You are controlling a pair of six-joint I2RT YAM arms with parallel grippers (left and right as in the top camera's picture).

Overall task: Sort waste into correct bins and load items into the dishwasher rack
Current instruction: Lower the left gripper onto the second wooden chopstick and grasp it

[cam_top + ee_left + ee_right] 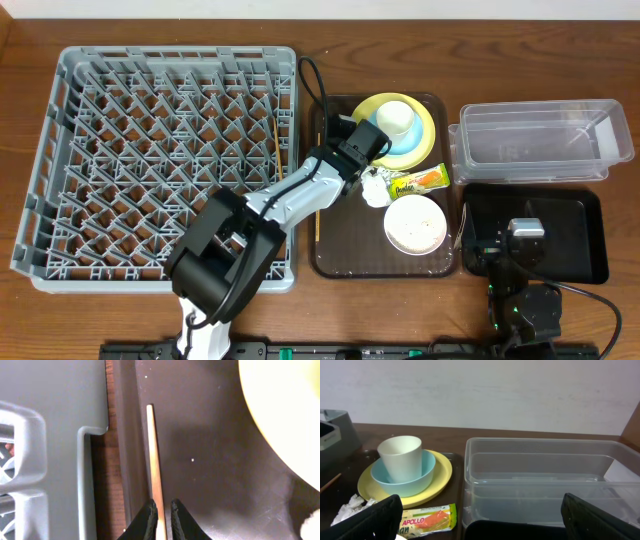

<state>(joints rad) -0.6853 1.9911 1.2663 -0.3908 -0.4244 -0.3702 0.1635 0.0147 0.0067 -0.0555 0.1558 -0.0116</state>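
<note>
Sorting and loading, early stage: one item racked, waste unsorted.

Dishwasher rack (60,150), far left: holds 1 chopstick (275,146), nothing else. Second chopstick (154,455): lies along the left edge of the brown tray (210,435), just beside the rack wall. Left gripper (161,520): fingertips close on either side of that chopstick; whether they pinch it cannot be told. Right gripper (481,522): jaws wide apart, empty, over the black tray (580,205) at near right. On the brown tray: 1 yellow plate (428,125) carrying 1 blue bowl (408,148) and 1 white cup (393,117), stacked; 1 white bowl (414,223); 1 tissue (375,186); 1 wrapper (418,180). Crumbs: too small to count. Bins, 2: clear tub (535,140) and black tray, neither showing any sorted waste. Left to do: 5 items to load, all waste to sort.
</note>
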